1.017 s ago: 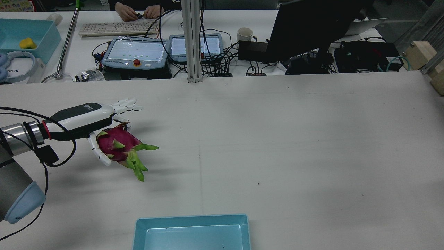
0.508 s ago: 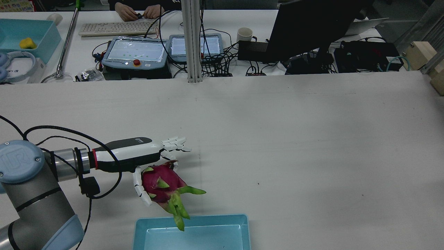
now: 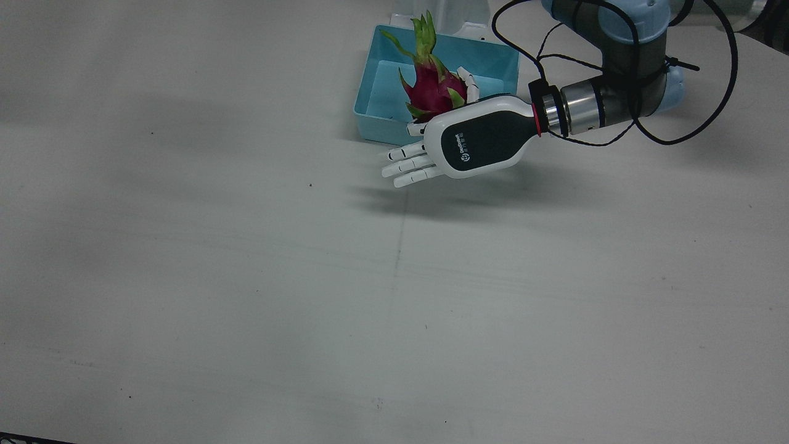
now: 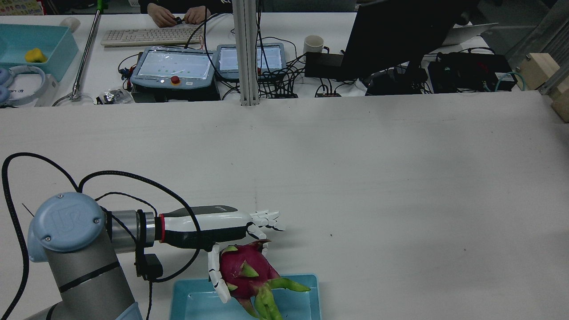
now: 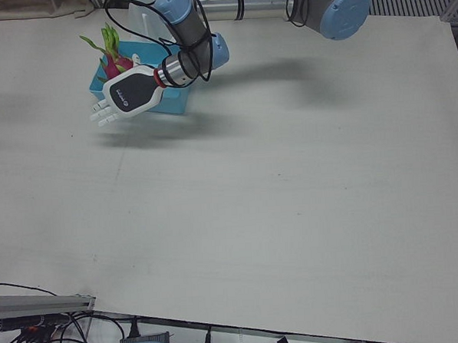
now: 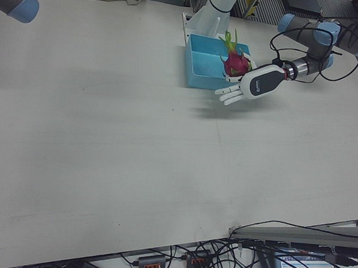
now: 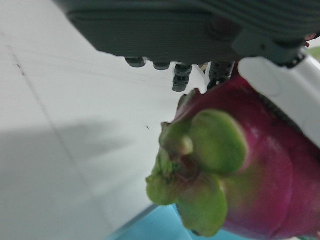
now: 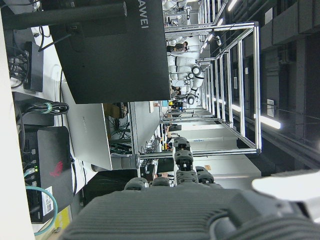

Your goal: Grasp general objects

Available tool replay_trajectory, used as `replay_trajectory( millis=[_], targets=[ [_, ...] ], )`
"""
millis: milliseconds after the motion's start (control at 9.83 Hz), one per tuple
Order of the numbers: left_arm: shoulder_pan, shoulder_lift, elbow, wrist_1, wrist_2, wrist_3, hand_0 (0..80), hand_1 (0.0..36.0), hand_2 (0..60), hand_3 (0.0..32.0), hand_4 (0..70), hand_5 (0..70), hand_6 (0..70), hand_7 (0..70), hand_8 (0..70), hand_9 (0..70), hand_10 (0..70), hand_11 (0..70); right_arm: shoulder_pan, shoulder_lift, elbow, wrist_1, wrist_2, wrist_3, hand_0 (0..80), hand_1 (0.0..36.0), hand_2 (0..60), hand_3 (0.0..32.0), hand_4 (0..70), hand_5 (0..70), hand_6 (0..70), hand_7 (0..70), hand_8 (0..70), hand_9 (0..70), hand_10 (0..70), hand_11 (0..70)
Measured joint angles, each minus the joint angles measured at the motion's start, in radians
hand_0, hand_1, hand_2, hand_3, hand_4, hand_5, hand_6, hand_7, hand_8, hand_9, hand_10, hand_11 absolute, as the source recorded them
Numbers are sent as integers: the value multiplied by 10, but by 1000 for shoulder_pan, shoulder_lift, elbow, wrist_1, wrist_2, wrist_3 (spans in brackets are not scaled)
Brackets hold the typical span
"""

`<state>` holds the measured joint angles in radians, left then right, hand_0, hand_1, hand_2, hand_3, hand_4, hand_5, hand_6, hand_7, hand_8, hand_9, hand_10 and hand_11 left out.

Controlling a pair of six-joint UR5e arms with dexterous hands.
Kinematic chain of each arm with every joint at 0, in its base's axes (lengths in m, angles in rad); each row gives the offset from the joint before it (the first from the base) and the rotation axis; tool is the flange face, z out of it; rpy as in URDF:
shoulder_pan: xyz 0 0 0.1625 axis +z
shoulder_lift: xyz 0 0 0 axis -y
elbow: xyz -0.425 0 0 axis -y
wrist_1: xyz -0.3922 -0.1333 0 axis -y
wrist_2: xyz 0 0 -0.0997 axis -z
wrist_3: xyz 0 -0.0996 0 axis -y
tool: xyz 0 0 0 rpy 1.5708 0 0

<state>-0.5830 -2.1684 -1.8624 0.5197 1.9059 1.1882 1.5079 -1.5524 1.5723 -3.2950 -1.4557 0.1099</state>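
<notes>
The dragon fruit (image 4: 242, 273) is magenta with green scales. It is held clear of the table, directly over the blue tray (image 3: 493, 58). In the rear view, its green tips (image 4: 266, 304) hang down in front of the tray's interior. In the front view, the same tips (image 3: 422, 31) extend past the tray's far rim.

The left hand (image 3: 471, 135) grasps the dragon fruit. The thumb (image 4: 217, 273) wraps one side of the fruit. The long fingers (image 3: 407, 166) extend nearly straight beyond the fruit, over the table. The palm housing lies level, with its dark back plate facing up in the front view. In the left hand view, the fruit (image 7: 245, 180) fills the frame against the palm, with a corner of the tray (image 7: 150, 227) below it.

The left arm (image 4: 75, 249) reaches in from the near-left corner of the rear view. A black cable (image 4: 120, 178) loops over its wrist.

The right hand (image 8: 200, 200) appears only in its own camera, as a dark housing with fingers partly in view. It is released, not clenched.

The table (image 4: 400, 178) is white.
</notes>
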Motion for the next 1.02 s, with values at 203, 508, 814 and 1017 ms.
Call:
replay_trajectory(
  millis=[203, 508, 814, 1017],
  targets=[
    [4, -4, -4, -3, 66, -49, 565, 304, 503, 0, 428, 467, 39, 165, 0, 19, 0, 0, 0, 0, 0, 0, 0, 0, 0, 0, 0, 0, 0, 0, 0, 0, 0, 0, 0, 0],
    [5, 21, -10, -4, 138, -68, 478, 23, 0, 0, 299, 249, 27, 184, 10, 22, 0, 0, 0, 0, 0, 0, 0, 0, 0, 0, 0, 0, 0, 0, 0, 0, 0, 0, 0, 0],
    [4, 58, -23, 29, 184, -70, 470, 11, 0, 26, 0, 33, 0, 92, 0, 4, 0, 0, 0, 0, 0, 0, 0, 1, 0, 0, 0, 0, 0, 0, 0, 0, 0, 0, 0, 0],
    [5, 86, -25, 27, 196, -70, 463, 6, 0, 314, 0, 0, 0, 54, 0, 0, 0, 0, 0, 0, 0, 0, 0, 1, 0, 0, 0, 0, 0, 0, 0, 0, 0, 0, 0, 0]
  ],
)
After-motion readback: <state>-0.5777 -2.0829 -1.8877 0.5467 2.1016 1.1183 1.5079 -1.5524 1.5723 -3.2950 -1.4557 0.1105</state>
